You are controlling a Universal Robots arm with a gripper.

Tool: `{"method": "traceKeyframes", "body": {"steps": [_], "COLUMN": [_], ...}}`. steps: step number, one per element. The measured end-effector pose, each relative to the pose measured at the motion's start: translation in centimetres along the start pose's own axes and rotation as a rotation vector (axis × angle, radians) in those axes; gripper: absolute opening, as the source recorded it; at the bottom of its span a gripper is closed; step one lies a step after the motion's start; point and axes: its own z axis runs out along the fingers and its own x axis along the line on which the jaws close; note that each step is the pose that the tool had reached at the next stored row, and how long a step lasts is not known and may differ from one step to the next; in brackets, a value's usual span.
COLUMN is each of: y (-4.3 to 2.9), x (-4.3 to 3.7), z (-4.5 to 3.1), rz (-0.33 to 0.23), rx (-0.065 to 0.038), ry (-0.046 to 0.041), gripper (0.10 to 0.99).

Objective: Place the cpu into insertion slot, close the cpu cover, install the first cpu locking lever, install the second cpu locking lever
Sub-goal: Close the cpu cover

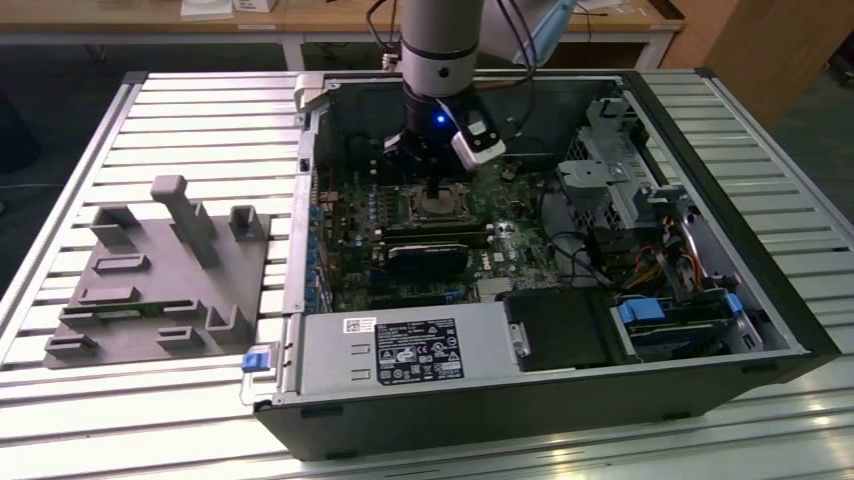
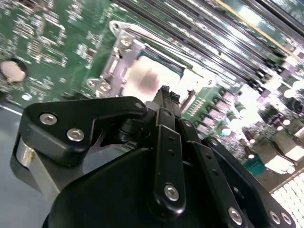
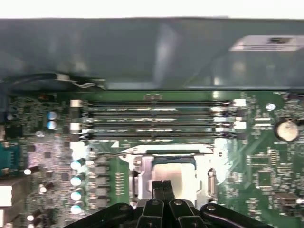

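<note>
One cpu [image 3: 174, 172], one cpu cover [image 3: 142, 166], several memory slots [image 3: 156, 114], one coin battery [image 3: 285, 129].

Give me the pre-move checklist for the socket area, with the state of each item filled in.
1. cpu seated in the insertion slot: ok, its pale metal top shows inside the socket in both wrist views.
2. cpu cover down: ok as far as shows, the silvery frame lies flat around the cpu's top.
3. End effector shut and empty: ok, fingertips are together with nothing between them.
4. End effector over the socket: ok, its tips sit at the cpu's near edge.
5. Locking levers latched: cannot tell.
6. Memory slots clear of the end effector: ok, they lie beside the socket, apart from the tips.
</note>
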Motion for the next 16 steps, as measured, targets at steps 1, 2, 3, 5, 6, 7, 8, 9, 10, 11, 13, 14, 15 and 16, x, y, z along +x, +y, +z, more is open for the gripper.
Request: {"method": "traceKeyframes", "body": {"steps": [1,2,3,5,6,7,8,9,10,11,13,14,15,16], "y": [0.01,0.02,0.02,0.02,0.02,0.03,0.03,0.04,0.04,0.05,0.06,0.07,0.08,0.09], "x": [-0.28,-0.56,-0.81,-1.11,-1.12,-1.12,-1.13,-1.13,-1.14,-1.14,-1.15,-1.16,-1.17,-1.17], "z": [0.01,0.02,0.03,0.03,0.03,0.03,-0.02,-0.1,-0.24,-0.41,-0.81,-1.03,-1.25,-1.45], "rz": [0.0,0.0,0.0,0.0,0.0,0.0,0.0,0.0,0.0,0.0,0.0,0.0,0.0,0.0], "rx": [0.0,0.0,0.0,0.0,0.0,0.0,0.0,0.0,0.0,0.0,0.0,0.0,0.0,0.0], "ry": [0.0,0.0,0.0,0.0001,0.0,0.0,0.0001,0.0,0.0,0.0,0.0,-0.0001,0.0,0.0], "gripper": [0.106,0.106,0.106,0.106,0.106,0.106,0.106,0.106,0.106,0.106,0.106,0.106,0.106,0.106]}}
